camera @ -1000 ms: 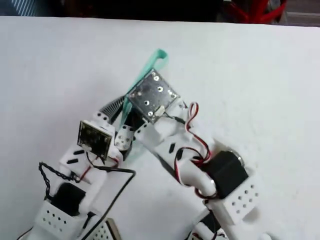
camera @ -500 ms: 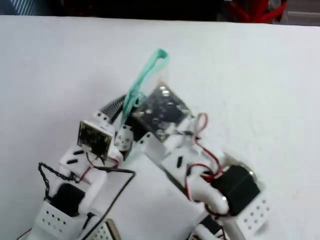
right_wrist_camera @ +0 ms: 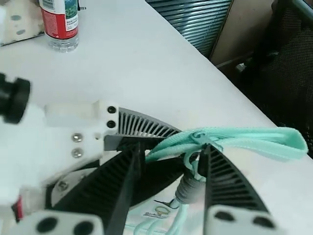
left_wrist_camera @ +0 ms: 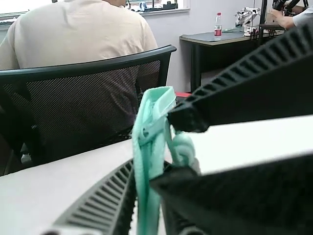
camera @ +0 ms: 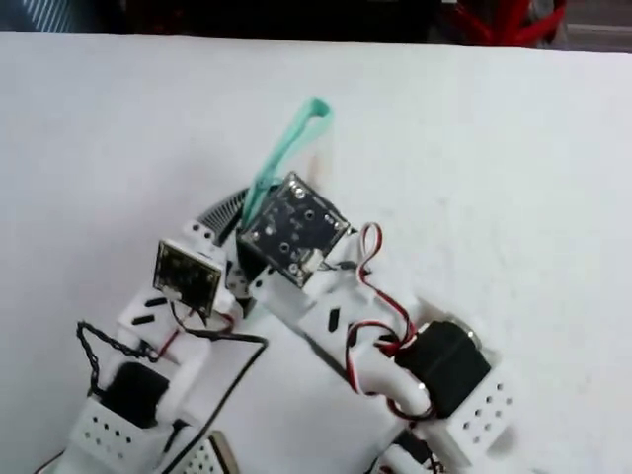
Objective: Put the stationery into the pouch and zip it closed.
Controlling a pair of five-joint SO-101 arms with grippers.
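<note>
Black ribbed fingers [left_wrist_camera: 100, 203] of the left gripper [left_wrist_camera: 146, 196] pinch the teal pouch [left_wrist_camera: 154, 117] at its zip edge. The pouch stands on edge between them. The right gripper [right_wrist_camera: 171, 152] sits directly opposite with its fingers apart, straddling the same edge; one tip touches a teal loop at the zip. Whether it presses the fabric, cannot tell.

From the high view, both arms meet mid-table. The left gripper [camera: 229, 212] is just beside the right arm's wrist. The pouch [camera: 288, 148] runs away from them across the white table [camera: 494, 148], far end free. A plastic bottle [right_wrist_camera: 58, 22] stands well apart on the table. A mesh chair [left_wrist_camera: 83, 93] stands beyond the table.
</note>
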